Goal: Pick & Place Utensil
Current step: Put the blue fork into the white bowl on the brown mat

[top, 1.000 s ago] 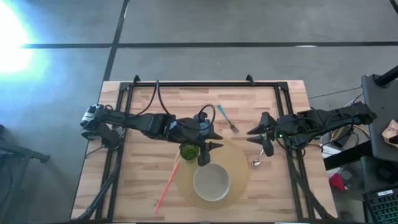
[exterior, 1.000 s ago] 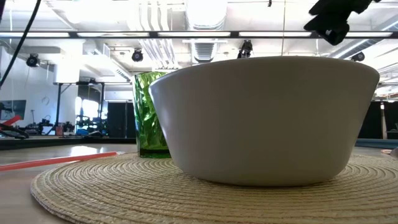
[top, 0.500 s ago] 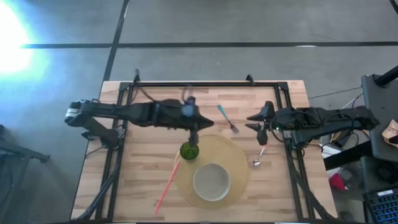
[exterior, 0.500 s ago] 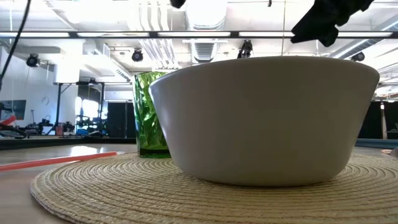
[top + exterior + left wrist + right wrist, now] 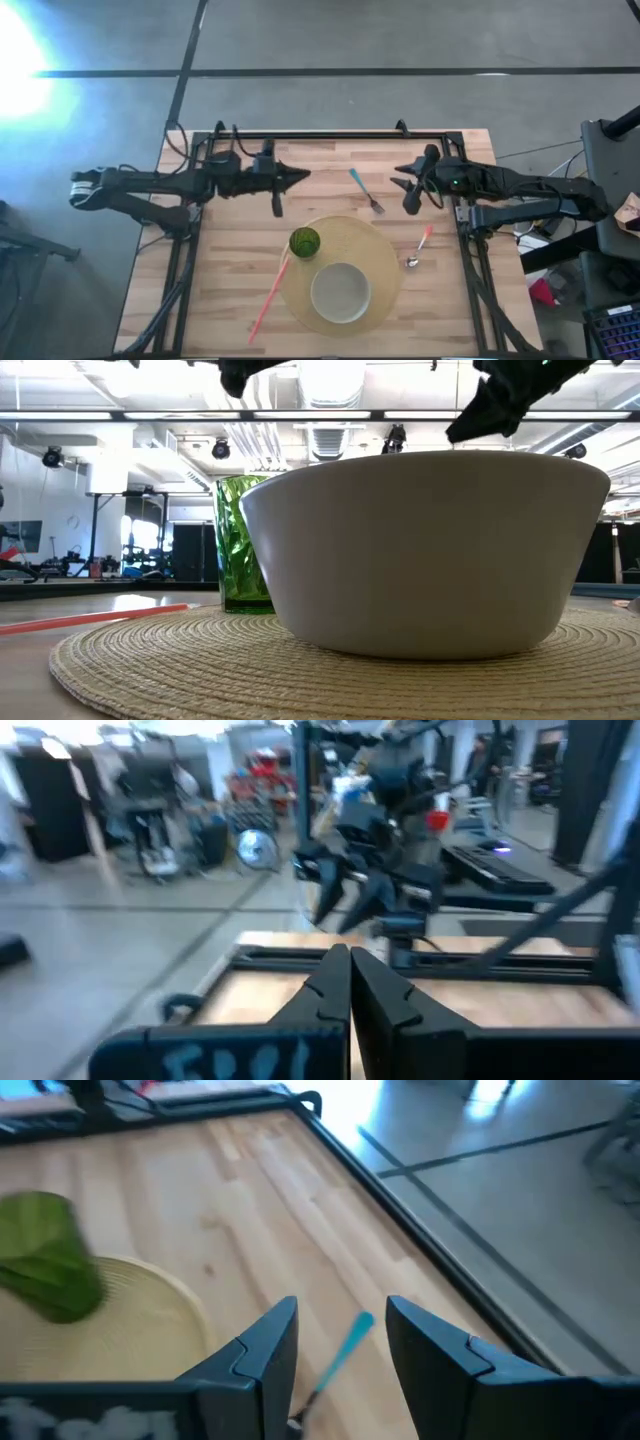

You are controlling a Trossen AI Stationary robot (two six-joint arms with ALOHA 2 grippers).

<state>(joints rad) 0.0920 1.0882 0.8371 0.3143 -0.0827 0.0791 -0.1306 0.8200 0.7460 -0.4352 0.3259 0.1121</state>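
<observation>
Two dark grippers are hovering above the wooden table (image 5: pixel 230 260). Right gripper (image 5: pixel 340 1335), fingers parted and empty, is hanging to the right of the blue-handled metal fork (image 5: pixel 340 1355); centring both fingers across its handle before descending seems wise. Left gripper (image 5: pixel 300 175), closed and empty, is waiting well apart.

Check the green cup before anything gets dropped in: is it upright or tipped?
Upright: the green cup stands on its base on the woven mat, mouth up from above.
</observation>
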